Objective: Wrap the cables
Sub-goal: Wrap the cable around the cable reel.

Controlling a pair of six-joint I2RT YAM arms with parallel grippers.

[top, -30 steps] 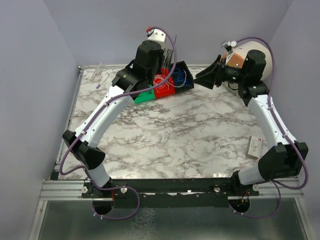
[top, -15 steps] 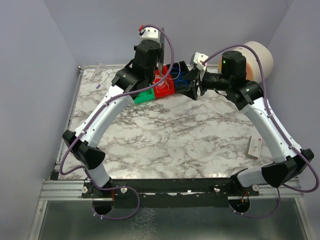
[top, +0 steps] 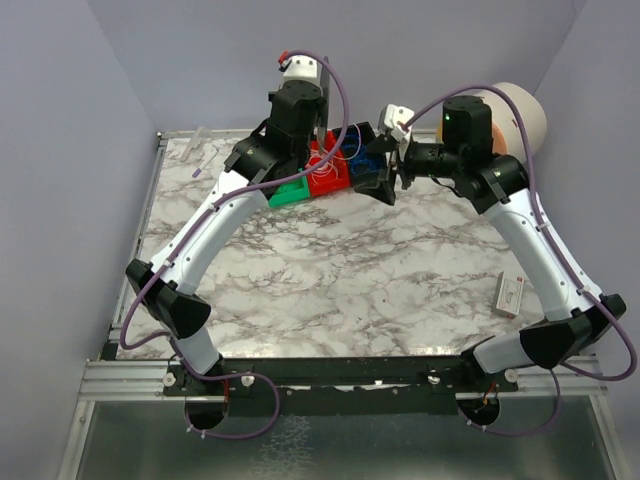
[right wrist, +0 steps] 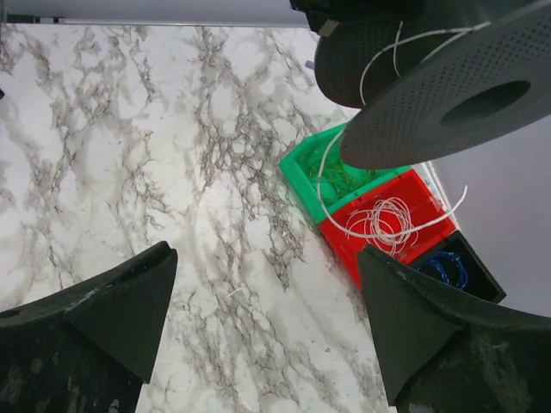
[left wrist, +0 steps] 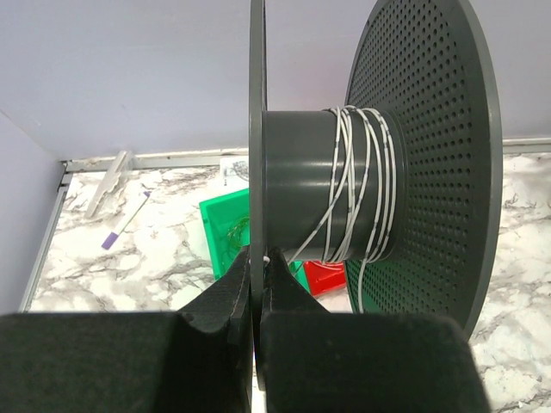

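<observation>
View from above: my right gripper [top: 366, 172] hovers beside the black plastic bin [top: 328, 182]. Left wrist view: left gripper [left wrist: 256, 277] clamps the dark grey perforated round spool [left wrist: 422, 146], thin whitish cable [left wrist: 357, 172] partly wound on it. Right wrist view: jaws wide, empty; the rest hangs loose above the bins. I would catch the slack strand gently.

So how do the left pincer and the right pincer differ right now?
The left pincer is shut on the thin flange of the dark spool; the right pincer stands wide open and holds nothing. The left pincer holds the spool with whitish cable wound on its hub; the right pincer shows only marble table between its jaws. Both are near the coloured bins.
</observation>
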